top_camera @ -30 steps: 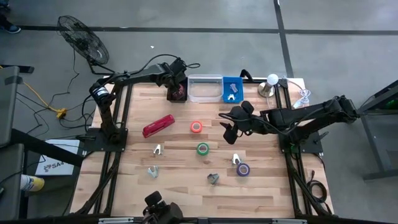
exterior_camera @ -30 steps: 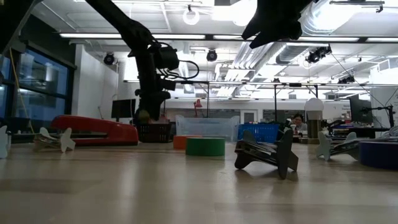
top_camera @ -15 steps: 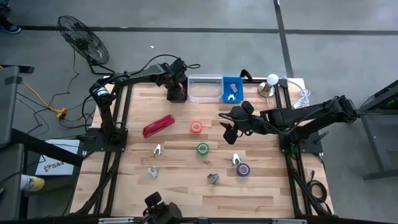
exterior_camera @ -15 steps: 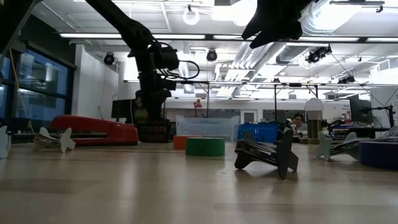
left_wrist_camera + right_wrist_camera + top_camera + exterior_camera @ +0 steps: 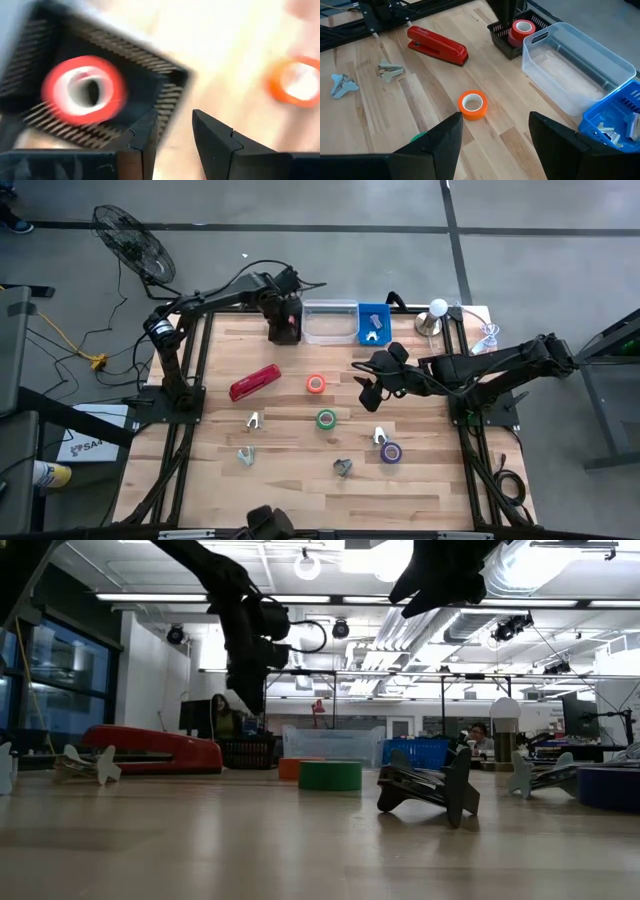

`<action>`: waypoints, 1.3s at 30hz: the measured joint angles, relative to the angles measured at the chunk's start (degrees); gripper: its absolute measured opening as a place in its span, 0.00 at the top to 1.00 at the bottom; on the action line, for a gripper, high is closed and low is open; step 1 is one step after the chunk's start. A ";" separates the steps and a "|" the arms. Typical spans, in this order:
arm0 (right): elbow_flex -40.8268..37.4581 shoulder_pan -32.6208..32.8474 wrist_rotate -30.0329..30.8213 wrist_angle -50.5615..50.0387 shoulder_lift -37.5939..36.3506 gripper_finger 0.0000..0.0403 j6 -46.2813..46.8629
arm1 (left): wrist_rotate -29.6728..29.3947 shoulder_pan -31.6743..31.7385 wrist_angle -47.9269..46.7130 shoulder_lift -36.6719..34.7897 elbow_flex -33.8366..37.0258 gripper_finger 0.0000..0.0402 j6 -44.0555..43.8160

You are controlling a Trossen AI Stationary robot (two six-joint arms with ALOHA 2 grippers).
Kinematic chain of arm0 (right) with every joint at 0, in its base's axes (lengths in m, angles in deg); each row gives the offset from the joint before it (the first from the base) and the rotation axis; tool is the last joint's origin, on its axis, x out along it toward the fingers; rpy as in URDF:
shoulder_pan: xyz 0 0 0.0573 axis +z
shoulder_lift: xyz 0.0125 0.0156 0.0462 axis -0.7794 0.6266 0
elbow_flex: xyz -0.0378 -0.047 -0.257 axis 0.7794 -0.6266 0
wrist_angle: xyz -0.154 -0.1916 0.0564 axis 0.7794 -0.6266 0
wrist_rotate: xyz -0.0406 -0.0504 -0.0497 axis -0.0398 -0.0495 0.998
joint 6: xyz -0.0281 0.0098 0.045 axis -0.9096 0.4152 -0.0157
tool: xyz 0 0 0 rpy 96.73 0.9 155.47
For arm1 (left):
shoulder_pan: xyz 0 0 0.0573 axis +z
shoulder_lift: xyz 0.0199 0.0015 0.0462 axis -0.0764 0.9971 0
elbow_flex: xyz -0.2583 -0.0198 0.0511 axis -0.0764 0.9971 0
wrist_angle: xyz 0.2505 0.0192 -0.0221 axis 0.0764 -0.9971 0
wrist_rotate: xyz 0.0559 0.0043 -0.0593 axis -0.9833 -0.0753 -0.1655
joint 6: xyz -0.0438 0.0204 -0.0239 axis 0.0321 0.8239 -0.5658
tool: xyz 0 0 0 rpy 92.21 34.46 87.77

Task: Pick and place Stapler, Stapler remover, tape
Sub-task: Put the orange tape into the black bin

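Left gripper (image 5: 172, 131): fingers slightly apart, empty, above black basket (image 5: 140, 65). Red tape (image 5: 84, 89) inside basket, seen best from wrist. Stapler (image 5: 254, 382) well apart, on open table. Right gripper (image 5: 492, 131): parted, empty.

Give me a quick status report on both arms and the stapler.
Left end effector empty above black mesh basket holding red tape roll. Right end effector open, mid-table. Long red stapler on the wood, nothing blocking it.

We see the long bright-red desk stapler (image 5: 255, 382) lying flat on the wood table; a red tape roll (image 5: 521, 29) sits inside the black mesh basket (image 5: 501, 33).
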 joint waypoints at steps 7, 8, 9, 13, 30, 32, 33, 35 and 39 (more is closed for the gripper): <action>0.00 0.00 -1.25 -0.06 0.00 0.45 -1.46 | 10.05 -3.59 -2.35 0.00 0.00 0.70 11.98; 0.00 0.02 -1.31 -0.16 0.00 0.45 -1.53 | 10.34 -4.52 -2.27 0.00 0.00 0.70 13.12; 0.00 0.04 -1.33 -0.24 0.00 0.45 -1.53 | 10.34 -5.47 -2.35 0.00 0.00 0.70 14.17; 0.00 0.02 -2.26 -0.42 0.00 0.45 -1.89 | 9.85 -9.58 -2.33 0.00 0.02 0.70 17.54; 0.00 0.04 -9.64 -1.45 -0.02 0.45 -1.40 | -2.17 -25.08 3.29 0.08 0.20 0.42 17.83; 0.00 0.04 -10.36 -1.61 -0.02 0.45 -1.01 | -2.51 -26.30 4.26 0.93 0.17 0.39 17.53; 0.00 0.04 -10.76 -1.76 -0.02 0.45 -0.78 | -3.17 -26.77 4.39 1.45 0.19 0.39 17.40; 0.00 0.04 -11.15 -2.29 -0.02 0.45 0.25 | -4.79 -27.91 4.54 3.00 0.22 0.39 17.25; -0.02 0.04 -11.68 -5.08 -0.72 0.45 2.58 | -7.49 -29.30 4.73 6.23 0.22 0.38 16.05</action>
